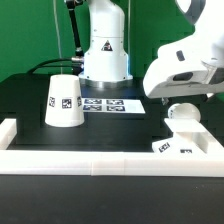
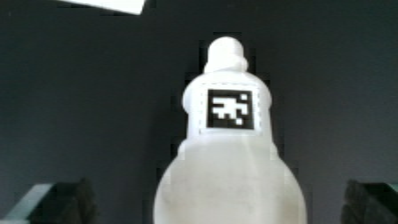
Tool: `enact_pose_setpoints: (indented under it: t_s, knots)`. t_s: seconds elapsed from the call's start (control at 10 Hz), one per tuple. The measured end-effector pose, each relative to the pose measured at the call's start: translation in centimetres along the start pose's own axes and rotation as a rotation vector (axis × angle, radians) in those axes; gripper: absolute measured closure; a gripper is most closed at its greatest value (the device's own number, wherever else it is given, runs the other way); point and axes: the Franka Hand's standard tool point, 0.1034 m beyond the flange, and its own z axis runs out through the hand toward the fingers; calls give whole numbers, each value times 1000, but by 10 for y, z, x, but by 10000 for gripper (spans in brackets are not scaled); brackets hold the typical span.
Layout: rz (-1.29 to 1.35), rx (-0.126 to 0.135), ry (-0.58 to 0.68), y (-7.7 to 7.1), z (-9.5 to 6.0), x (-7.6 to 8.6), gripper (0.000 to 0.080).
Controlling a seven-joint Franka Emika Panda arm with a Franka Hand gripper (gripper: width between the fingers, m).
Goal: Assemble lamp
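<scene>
The white cone shade [image 1: 65,102] stands on the black table at the exterior view's left, tag facing front. The flat angular base [image 1: 190,142] lies at the exterior view's right against the front wall. The round bulb [image 1: 183,113] shows just above it; I cannot tell whether it rests on the base. My gripper [image 1: 186,92] hangs right over the bulb. In the wrist view the bulb [image 2: 228,150] with its tag lies between my fingers [image 2: 54,203], which stand wide apart with dark gaps on both sides. The gripper [image 2: 217,208] is open.
The white robot pedestal [image 1: 105,45] stands at the back. The marker board [image 1: 103,103] lies flat in front of it. A low white wall [image 1: 90,162] runs along the table's front and sides. A green backdrop is behind.
</scene>
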Motion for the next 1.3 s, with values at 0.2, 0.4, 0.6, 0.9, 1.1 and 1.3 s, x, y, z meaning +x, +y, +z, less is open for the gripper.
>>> enact_pose_setpoints:
  t_s: [0.2, 0.4, 0.6, 0.9, 1.1, 1.3]
  knots:
    - [25, -14, -20, 3, 7, 1, 101]
    - [36, -15, -97, 2, 13, 3, 101]
    - [37, -16, -97, 0, 13, 3, 101]
    - [36, -16, -96, -1, 21, 8, 101]
    - [37, -15, -83, 0, 29, 12, 101]
    - [36, -13, -69, 1, 36, 17, 101]
